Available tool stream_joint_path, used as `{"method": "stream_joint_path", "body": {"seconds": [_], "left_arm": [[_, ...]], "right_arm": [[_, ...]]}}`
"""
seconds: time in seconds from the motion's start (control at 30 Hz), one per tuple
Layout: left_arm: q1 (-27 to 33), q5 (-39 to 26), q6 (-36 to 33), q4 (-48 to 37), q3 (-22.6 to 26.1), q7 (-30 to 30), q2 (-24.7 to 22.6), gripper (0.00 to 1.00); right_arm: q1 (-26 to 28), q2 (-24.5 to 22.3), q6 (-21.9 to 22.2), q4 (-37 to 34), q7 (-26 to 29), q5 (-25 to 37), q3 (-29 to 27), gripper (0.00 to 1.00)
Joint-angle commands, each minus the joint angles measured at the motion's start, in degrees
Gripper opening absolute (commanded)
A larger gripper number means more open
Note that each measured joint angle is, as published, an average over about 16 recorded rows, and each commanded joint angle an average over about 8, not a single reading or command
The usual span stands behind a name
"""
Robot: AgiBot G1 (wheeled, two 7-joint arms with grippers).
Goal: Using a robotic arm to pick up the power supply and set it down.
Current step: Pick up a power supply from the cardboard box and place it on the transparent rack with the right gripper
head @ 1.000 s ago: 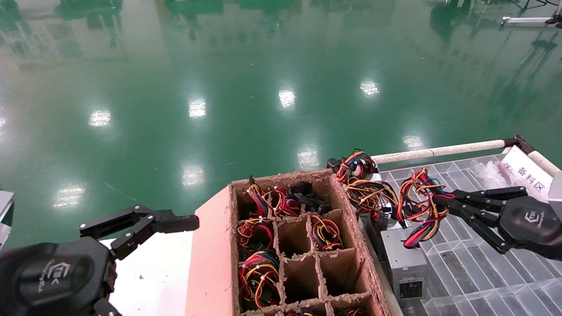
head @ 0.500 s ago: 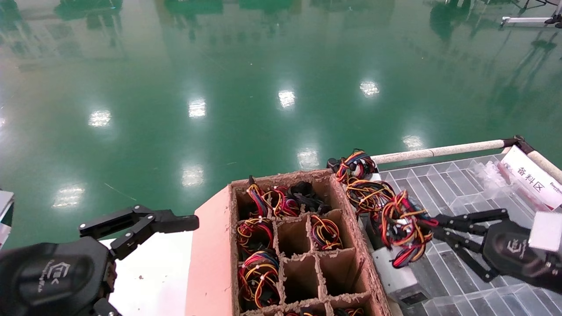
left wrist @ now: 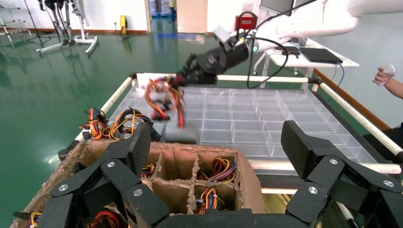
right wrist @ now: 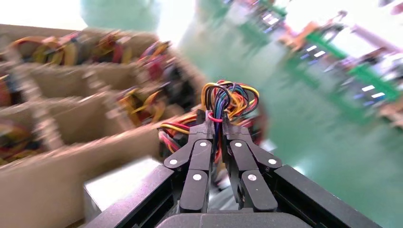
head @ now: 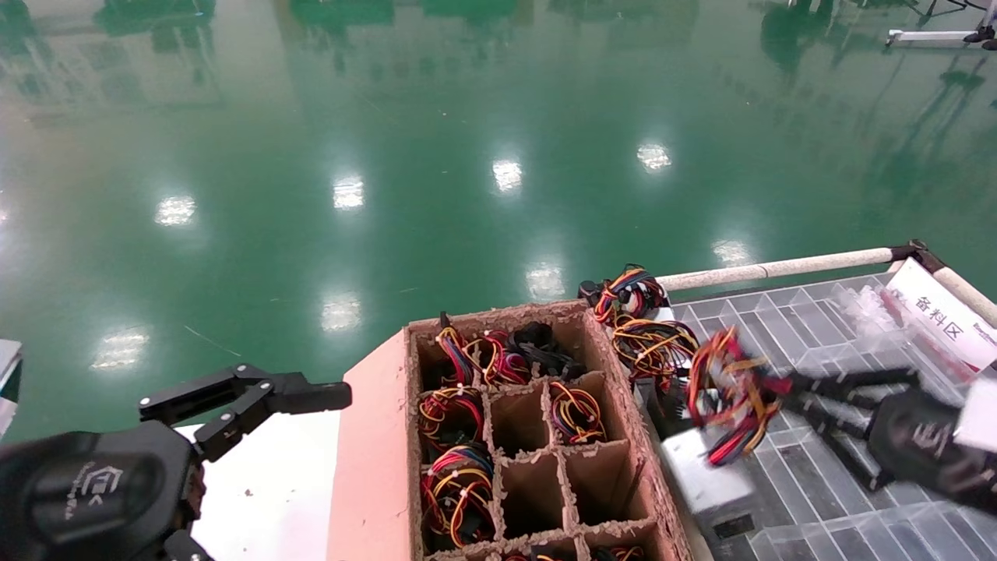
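Clamped on the wire bundle (right wrist: 227, 102), the right gripper (head: 787, 386) carries the power supply (head: 705, 479) beside the cardboard box (head: 623, 405), seemingly just off the tray (head: 849, 475). Left gripper (left wrist: 216, 156) hangs spread wide, idle.

Glossy green floor (head: 436, 140) carries reflections of ceiling lights. White desk (left wrist: 309, 59) stands beyond the clear compartmented tray (left wrist: 266, 118), holding a laptop (left wrist: 321, 54). Pale wall (left wrist: 109, 9) at the far end, orange baseboard along its foot.
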State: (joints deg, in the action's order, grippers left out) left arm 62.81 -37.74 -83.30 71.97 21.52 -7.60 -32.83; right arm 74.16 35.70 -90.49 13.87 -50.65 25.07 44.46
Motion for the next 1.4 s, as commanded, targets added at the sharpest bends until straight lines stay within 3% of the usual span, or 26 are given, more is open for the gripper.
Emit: {"method": "stream_joint_path", "body": {"seconds": [0.03, 0.4, 0.8, 1.4], "left_arm": [[0.0, 0.0, 0.0, 0.0, 0.0, 0.0, 0.0, 1.0], [0.0, 0.0, 0.0, 0.0, 0.0, 0.0, 0.0, 1.0], [0.0, 0.01, 0.0, 0.0, 0.01, 0.0, 0.0, 1.0], [0.0, 0.01, 0.0, 0.0, 0.01, 0.01, 0.0, 1.0]], "right_arm": [[-0.4, 0.21, -0.06, -0.94, -1.01, -1.99, -1.1, 0.0], [-6.96, 3.36, 0.04, -3.93, -8.03, -8.75, -4.7, 0.0], [-12.13, 4.16, -0.32, -2.05, -6.6, -14.48, -7.46, 0.0], [-18.12, 8.94, -0.14, -0.96, -6.08, -22.33, -11.45, 0.0]]}}
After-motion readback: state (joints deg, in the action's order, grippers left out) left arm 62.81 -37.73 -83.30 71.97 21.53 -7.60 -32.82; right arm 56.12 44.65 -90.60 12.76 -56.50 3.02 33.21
